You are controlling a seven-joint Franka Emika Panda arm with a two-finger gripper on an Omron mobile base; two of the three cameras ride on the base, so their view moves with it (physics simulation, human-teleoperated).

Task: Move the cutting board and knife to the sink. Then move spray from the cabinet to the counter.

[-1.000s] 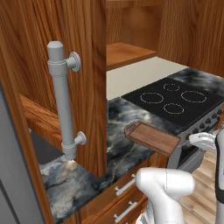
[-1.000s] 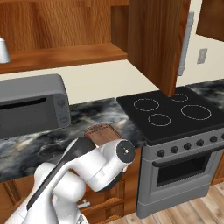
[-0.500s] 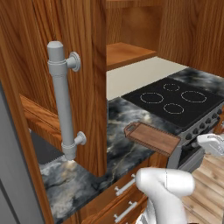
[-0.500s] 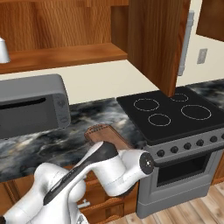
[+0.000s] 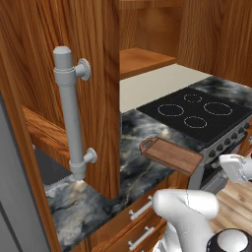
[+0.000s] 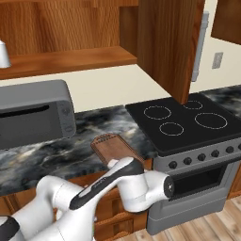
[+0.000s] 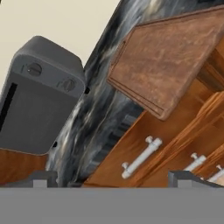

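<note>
Hand view — veined counter [image 7: 103,109] (wooden drawers [image 7: 175,144])

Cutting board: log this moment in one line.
cutting board: on counter, overhanging front edge | end effector: open, holding nothing, facing board
</note>
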